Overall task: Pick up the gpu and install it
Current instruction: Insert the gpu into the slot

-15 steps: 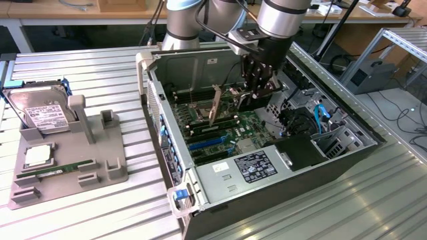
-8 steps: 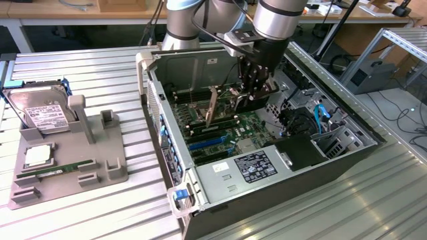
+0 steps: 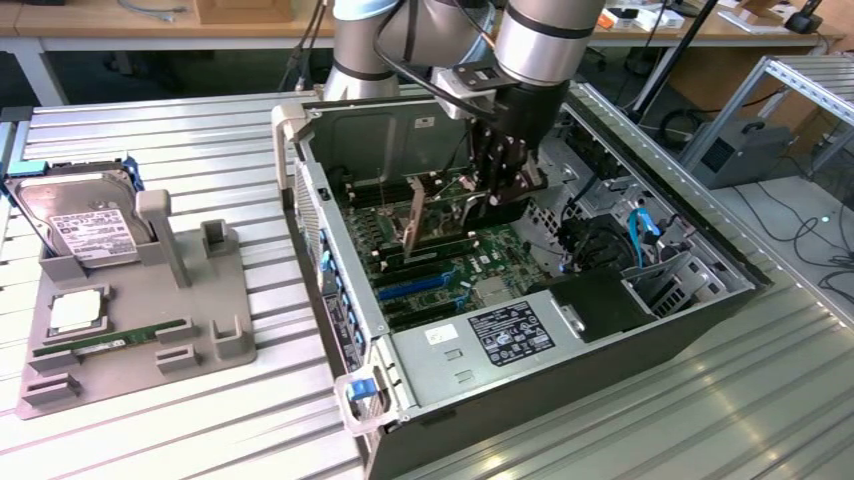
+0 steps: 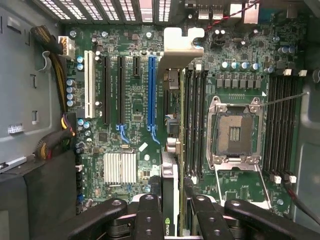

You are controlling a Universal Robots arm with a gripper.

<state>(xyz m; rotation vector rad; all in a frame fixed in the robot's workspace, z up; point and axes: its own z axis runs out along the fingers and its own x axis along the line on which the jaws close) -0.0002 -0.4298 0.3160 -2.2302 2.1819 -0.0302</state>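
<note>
Exterior view, step: installing is judged to be the step in hand. The card is best kept upright, lined along its slot and pressed straight down with even force.
Exterior view, gpu: the gpu, a thin flat green circuit card, is held on edge inside the open black computer tower case. It stands over the green motherboard.
Exterior view, gripper: the black two-fingered gripper hangs inside the case, partly closed and clamped on the gpu.
Exterior view, worktop: the case lies on the ribbed metal worktop. Well apart, at the exterior view's left, a grey moulded tray carries a silver boxy hard drive and a narrow green memory stick.
Wrist view, alignment: the gpu is seen edge-on, its silver end bracket towards the rear vents. It lies between the long blue slot and the black memory slots.
Wrist view, gripper: the gripper is set astride the card, with black fingers on either face.
Wrist view, seating: the contact edge is hidden by the card itself, so whether it sits in a slot cannot be told.
</note>
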